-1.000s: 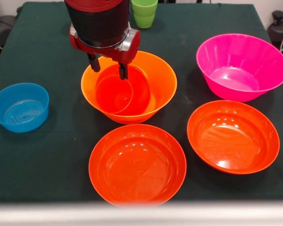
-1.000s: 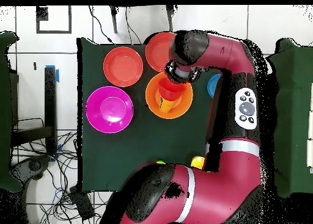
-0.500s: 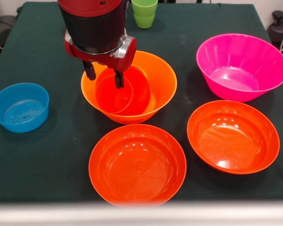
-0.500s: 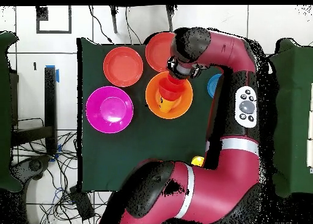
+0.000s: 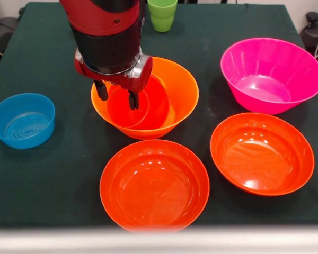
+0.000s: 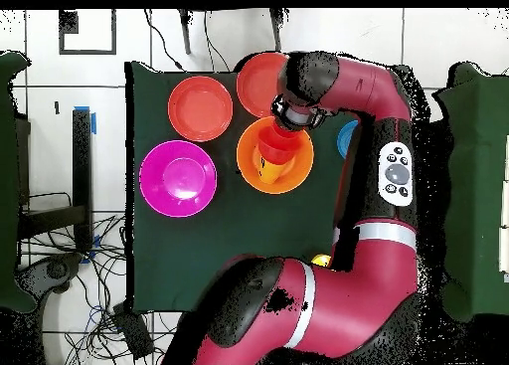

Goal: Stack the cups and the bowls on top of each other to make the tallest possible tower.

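Since a second ago the claw [image 5: 116, 95] has sunk a little lower, with hardly any sideways movement, while the bowls and cup have stayed put. Its two dark fingers [image 5: 101, 90] stand apart with nothing between them, so it is open. One finger hangs over the rim of the large orange bowl [image 5: 177, 95], the other over the small red-orange bowl [image 5: 148, 108] that sits nested inside it; whether either finger touches plastic cannot be told. That pair is the only stack on the dark green table [image 5: 53, 174].

Just in front of the claw lies a wide red-orange bowl [image 5: 154, 185]; its twin [image 5: 262, 153] sits farther to the picture's right. Beyond that twin, well apart from the claw, is the magenta bowl [image 5: 271, 74]. To the claw's other side stands the small blue bowl [image 5: 22, 120]. Behind the arm, at the table's far edge, is a green cup [image 5: 162, 14].
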Controlling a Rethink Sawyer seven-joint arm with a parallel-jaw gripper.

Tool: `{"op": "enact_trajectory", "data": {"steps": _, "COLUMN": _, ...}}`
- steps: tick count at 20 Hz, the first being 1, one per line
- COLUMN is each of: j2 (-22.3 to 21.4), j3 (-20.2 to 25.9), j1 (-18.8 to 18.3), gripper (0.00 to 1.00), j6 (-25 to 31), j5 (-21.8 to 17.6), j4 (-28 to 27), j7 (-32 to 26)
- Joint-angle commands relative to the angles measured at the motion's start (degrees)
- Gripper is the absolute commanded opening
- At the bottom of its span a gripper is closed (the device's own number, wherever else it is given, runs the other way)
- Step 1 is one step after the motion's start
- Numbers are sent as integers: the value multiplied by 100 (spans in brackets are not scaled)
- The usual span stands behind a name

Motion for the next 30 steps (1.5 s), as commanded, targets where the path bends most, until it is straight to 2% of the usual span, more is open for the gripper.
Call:
{"op": "enact_trajectory", "data": {"steps": 1, "j2": 134, "j3": 160, "j1": 100, "gripper": 100, "j6": -518, "j5": -68, "j4": 699, "j7": 217}}
{"op": "enact_trajectory", "data": {"steps": 4, "j2": 121, "j3": 120, "j1": 102, "gripper": 100, "j6": -615, "j5": -75, "j4": 850, "j7": 223}}
{"op": "enact_trajectory", "data": {"steps": 13, "j2": 128, "j3": 75, "j1": 114, "gripper": 100, "j6": -356, "j5": -20, "j4": 999, "j7": 118}}
{"op": "enact_trajectory", "data": {"steps": 19, "j2": 143, "j3": 64, "j1": 130, "gripper": 100, "j6": -453, "j5": -22, "j4": 1105, "j7": 157}}
{"op": "enact_trajectory", "data": {"steps": 30, "j2": -87, "j3": 155, "j1": 112, "gripper": 100, "j6": -282, "j5": 150, "j4": 1328, "j7": 100}}
